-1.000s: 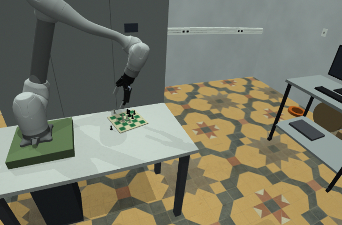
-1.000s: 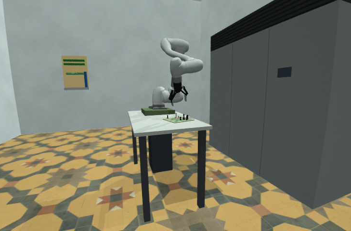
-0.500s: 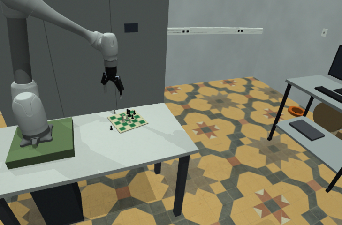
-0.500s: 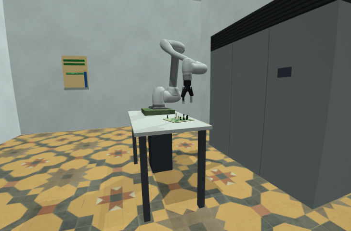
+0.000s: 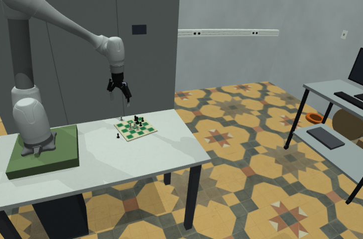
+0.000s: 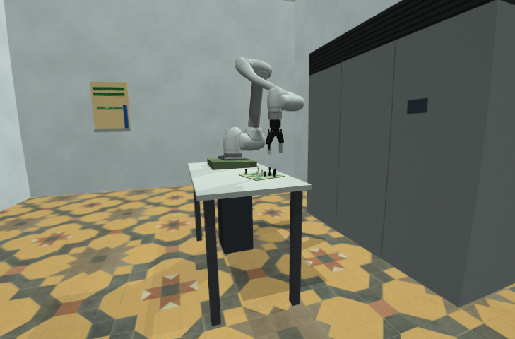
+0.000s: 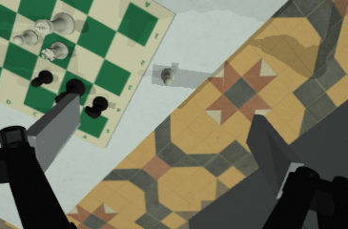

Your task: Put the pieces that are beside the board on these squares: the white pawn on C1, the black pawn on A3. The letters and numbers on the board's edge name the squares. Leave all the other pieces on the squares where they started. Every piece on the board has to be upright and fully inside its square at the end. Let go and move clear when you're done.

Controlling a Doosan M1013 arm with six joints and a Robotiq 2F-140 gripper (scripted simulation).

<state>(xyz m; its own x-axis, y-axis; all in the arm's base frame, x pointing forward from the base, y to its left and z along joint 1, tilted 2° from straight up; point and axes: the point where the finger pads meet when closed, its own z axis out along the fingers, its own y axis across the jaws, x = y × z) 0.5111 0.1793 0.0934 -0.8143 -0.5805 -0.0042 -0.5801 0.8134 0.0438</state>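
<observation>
A small green-and-cream chessboard (image 5: pixel 135 129) lies on the white table, with several white and black pieces on it; it also shows in the exterior view (image 6: pixel 261 174) and the wrist view (image 7: pixel 62 57). The white pawn (image 5: pixel 121 118) stands on the table just behind the board, near the table's far edge, and shows in the wrist view (image 7: pixel 167 75). The black pawn (image 5: pixel 118 136) stands on the table to the left of the board's front corner. My gripper (image 5: pixel 119 94) hangs open and empty, high above the white pawn and the board's back edge; it also shows in the exterior view (image 6: pixel 274 145).
The arm's base sits on a green block (image 5: pixel 43 152) at the table's left. A dark grey cabinet wall (image 5: pixel 88 56) stands close behind the table. A second desk with a monitor and keyboard (image 5: pixel 350 98) is far to the right.
</observation>
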